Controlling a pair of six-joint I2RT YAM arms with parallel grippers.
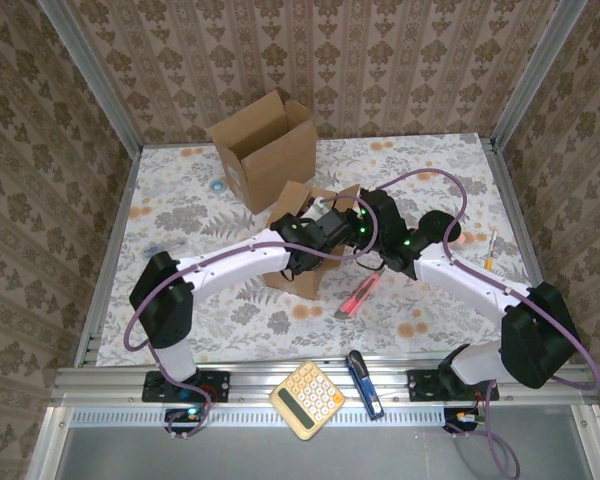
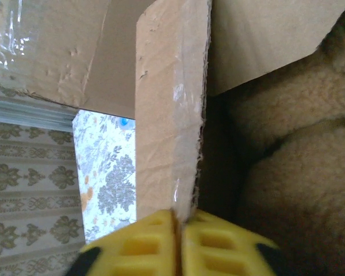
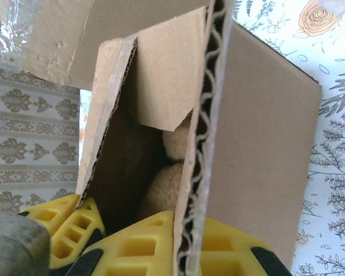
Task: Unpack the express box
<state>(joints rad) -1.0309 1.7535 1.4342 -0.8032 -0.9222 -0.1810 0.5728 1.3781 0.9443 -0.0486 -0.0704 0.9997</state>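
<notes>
The floral surface (image 1: pixel 180 215) carries an open carton (image 1: pixel 265 150) at 12 o'clock. The express box (image 1: pixel 293 197) stands at centre. The left gripper (image 2: pixel 177 241) pinches its flap (image 2: pixel 169 115). The right gripper (image 3: pixel 187 247), at the box's 3 o'clock, clamps its corrugated wall (image 3: pixel 198 144). A tan plush toy (image 3: pixel 164 184) lies inside.

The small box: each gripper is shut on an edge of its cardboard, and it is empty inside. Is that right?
Not empty: the right wrist view shows a beige plush toy inside the small box. The left gripper and right gripper do grip its cardboard.
</notes>
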